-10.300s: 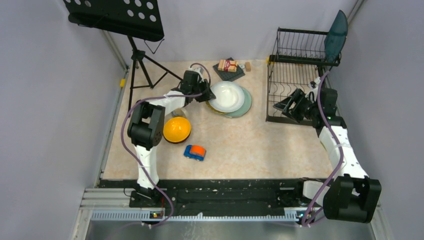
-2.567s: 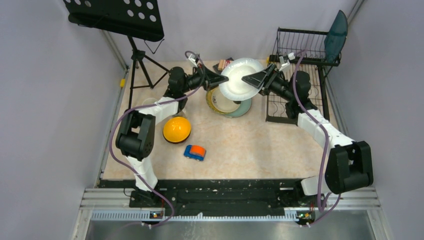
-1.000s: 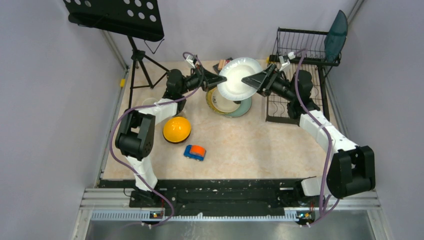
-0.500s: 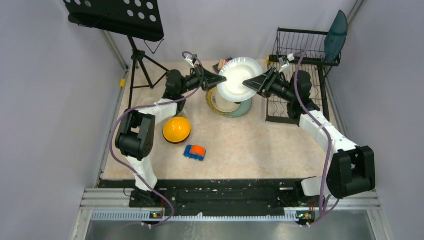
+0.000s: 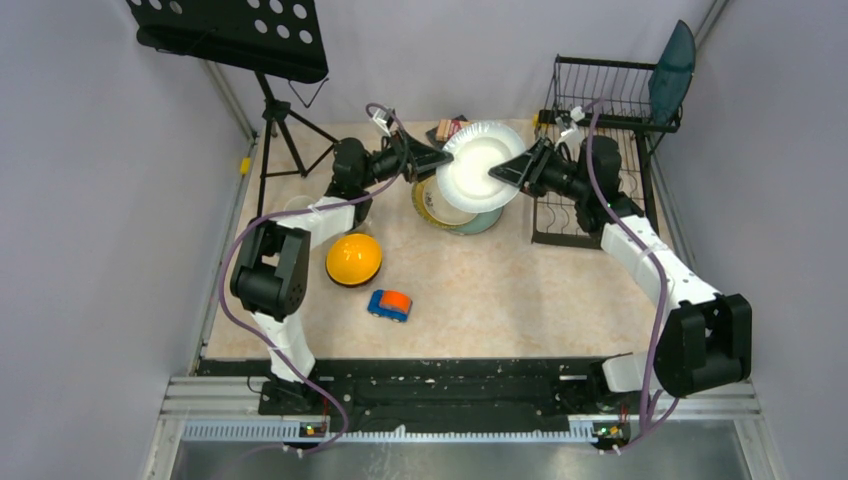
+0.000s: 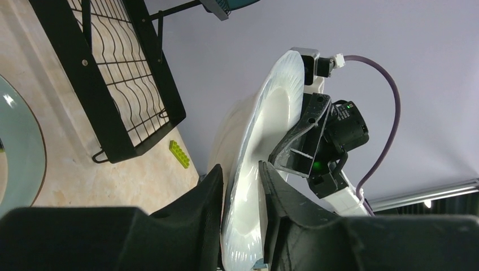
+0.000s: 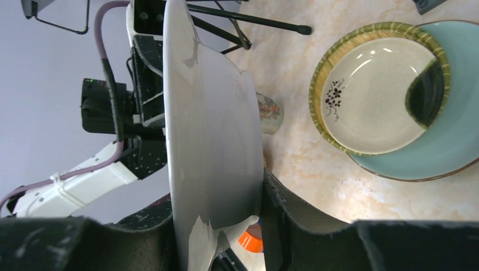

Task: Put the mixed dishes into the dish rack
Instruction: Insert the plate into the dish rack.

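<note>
High over the far side of the table (image 5: 520, 300), the white plate (image 5: 472, 160) is held tilted, face up, between the two arms. It is just left of the dish rack (image 5: 610, 95).

The right pincer (image 5: 498, 172) is clamped on the plate's right rim. In the right wrist view one finger lies against the plate's face and the other finger (image 7: 282, 209) bears on its underside.

The left pincer (image 5: 440, 160) straddles the opposite rim, with a finger (image 6: 200, 197) on each side (no gap shows against either face, so it cannot be told whether it grips or merely flanks the plate).

Below the lifted plate, the yellowish plate (image 7: 375, 90) lies flat on the mint-green plate (image 7: 452, 141). A mug (image 7: 270, 113) stands on the table close by. The teal plate (image 5: 672, 68) stands upright in the rack's raised tier. The orange bowl (image 5: 353, 258) sits by the left arm, with the toy car (image 5: 389, 304) just beside it on the near side.

Ten seconds ago the white plate lay on top of that stack with the left pincer at its rim, and the right pincer hung over the rack's base. Since half a second ago the plate has barely moved. The left arm has stayed where it was.
</note>
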Action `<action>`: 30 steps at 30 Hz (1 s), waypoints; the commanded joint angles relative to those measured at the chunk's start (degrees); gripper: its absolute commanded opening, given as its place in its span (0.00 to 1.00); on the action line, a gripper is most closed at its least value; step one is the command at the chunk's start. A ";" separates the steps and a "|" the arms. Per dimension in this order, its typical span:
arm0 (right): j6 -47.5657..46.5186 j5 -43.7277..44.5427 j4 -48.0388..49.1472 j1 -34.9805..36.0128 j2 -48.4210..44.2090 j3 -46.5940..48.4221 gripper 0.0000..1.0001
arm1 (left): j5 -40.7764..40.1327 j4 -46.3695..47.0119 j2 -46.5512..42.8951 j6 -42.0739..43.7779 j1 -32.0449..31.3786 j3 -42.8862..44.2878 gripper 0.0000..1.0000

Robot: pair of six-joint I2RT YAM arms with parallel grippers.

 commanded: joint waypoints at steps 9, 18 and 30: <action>-1.17 -0.12 2.56 0.58 0.47 6.39 0.05 | 2.78 -5.37 0.65 7.15 -0.69 4.65 0.33; 2.45 -3.69 6.99 0.58 2.59 6.20 0.06 | 5.88 -9.45 0.88 11.85 -1.10 6.02 0.00; 5.11 -5.59 9.53 0.55 1.35 2.51 0.48 | 5.59 3.94 3.04 1.55 0.00 4.84 0.00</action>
